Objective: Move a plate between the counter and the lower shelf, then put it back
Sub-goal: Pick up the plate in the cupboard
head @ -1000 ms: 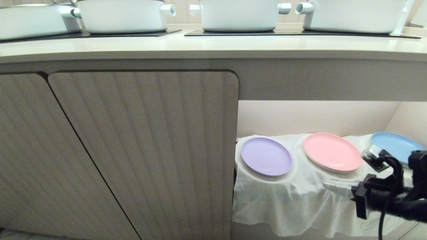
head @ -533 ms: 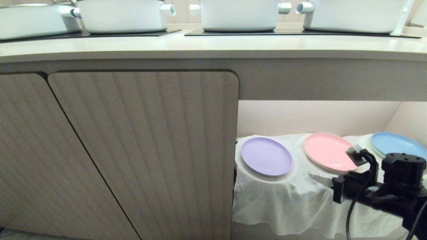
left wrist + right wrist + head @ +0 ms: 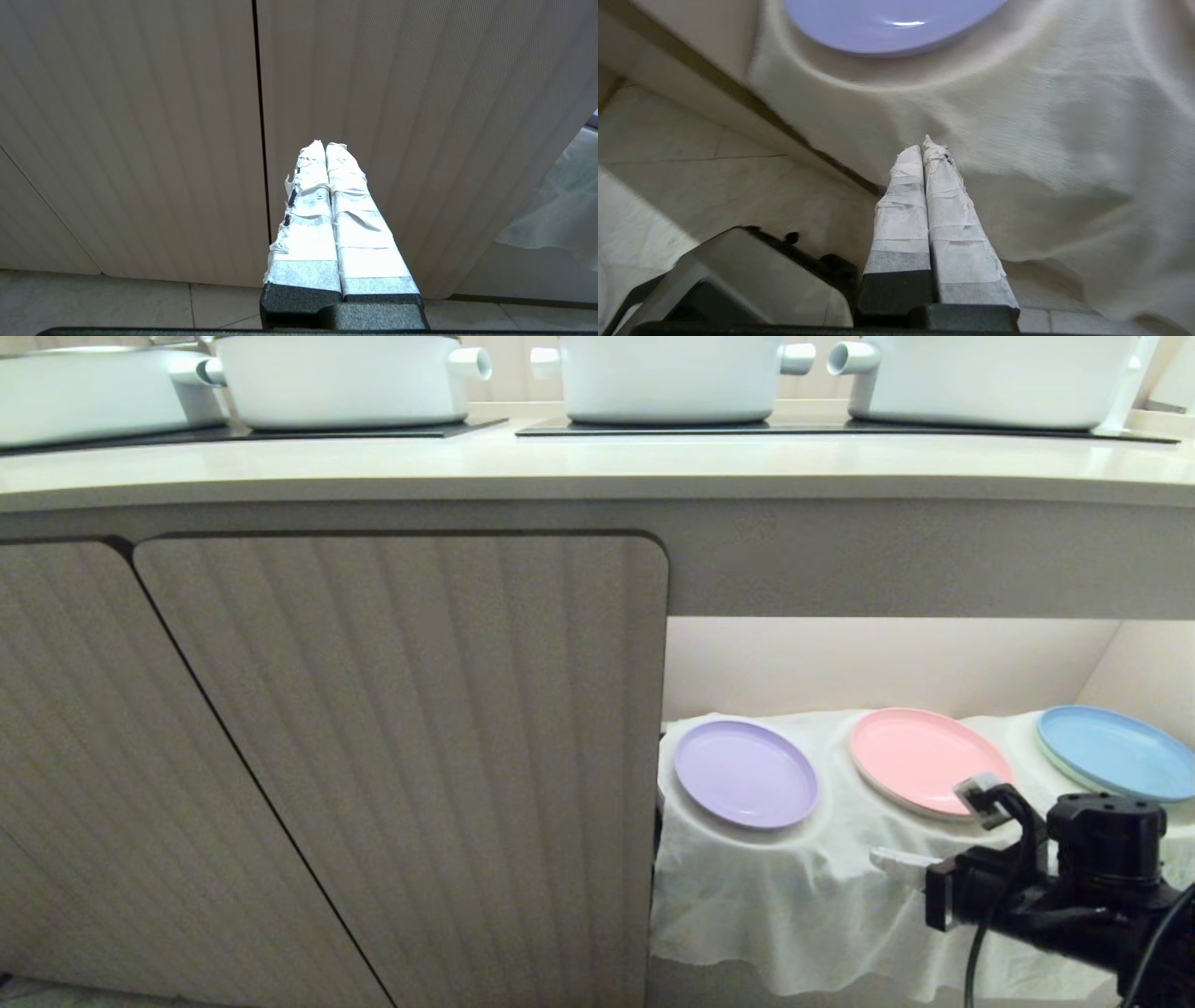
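The round, shallow lilac plastic plate [image 3: 745, 774] lies flat on the cloth-draped lower shelf [image 3: 822, 887]; the right gripper [image 3: 882, 859], clenched and empty, points toward it.

My right gripper [image 3: 887, 859] sits at the lower right of the frame, its pale taped fingers pressed together and pointing left, in front of the hanging white cloth [image 3: 794, 915]. The lilac plate [image 3: 745, 773] lies on the lower shelf [image 3: 840, 663], left of the pink plate [image 3: 920, 761] and the blue plate [image 3: 1106, 751]. Along the top, white pots [image 3: 670, 378] stand on the counter [image 3: 597, 467]. A ribbed cabinet door [image 3: 420, 756] fills the left.
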Robot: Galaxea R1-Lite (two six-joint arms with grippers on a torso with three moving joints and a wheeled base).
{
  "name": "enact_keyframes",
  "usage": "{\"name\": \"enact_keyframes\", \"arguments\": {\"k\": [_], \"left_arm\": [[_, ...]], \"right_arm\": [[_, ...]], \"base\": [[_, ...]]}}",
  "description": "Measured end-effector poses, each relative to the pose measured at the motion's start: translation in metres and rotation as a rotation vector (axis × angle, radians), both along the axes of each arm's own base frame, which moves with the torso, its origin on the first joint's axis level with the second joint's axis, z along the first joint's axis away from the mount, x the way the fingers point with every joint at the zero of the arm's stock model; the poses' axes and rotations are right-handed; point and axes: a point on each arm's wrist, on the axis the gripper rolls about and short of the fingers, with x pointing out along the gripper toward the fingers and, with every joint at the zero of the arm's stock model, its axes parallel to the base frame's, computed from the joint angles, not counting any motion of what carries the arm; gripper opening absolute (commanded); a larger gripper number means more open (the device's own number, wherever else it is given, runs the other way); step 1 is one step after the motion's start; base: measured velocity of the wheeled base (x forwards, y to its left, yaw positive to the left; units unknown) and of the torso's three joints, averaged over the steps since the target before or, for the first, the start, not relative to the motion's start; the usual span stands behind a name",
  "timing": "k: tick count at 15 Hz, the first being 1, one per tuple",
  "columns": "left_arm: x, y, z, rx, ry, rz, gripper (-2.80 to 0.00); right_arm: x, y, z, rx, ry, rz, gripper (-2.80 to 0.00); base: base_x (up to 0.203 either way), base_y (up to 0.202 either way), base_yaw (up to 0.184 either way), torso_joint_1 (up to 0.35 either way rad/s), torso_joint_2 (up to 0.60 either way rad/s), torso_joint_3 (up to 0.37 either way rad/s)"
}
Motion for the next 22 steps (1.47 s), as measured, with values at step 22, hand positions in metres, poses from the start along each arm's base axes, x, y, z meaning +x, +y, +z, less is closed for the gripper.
{"name": "enact_keyframes", "arguments": {"k": [22], "left_arm": [[0.0,0.0,0.0,0.0,0.0,-0.001,-2.8]], "right_arm": [[0.036,0.031,0.051,0.043,0.279,-0.113,-2.8]], "base": [[0.0,0.0,0.0,0.0,0.0,0.0]]}}
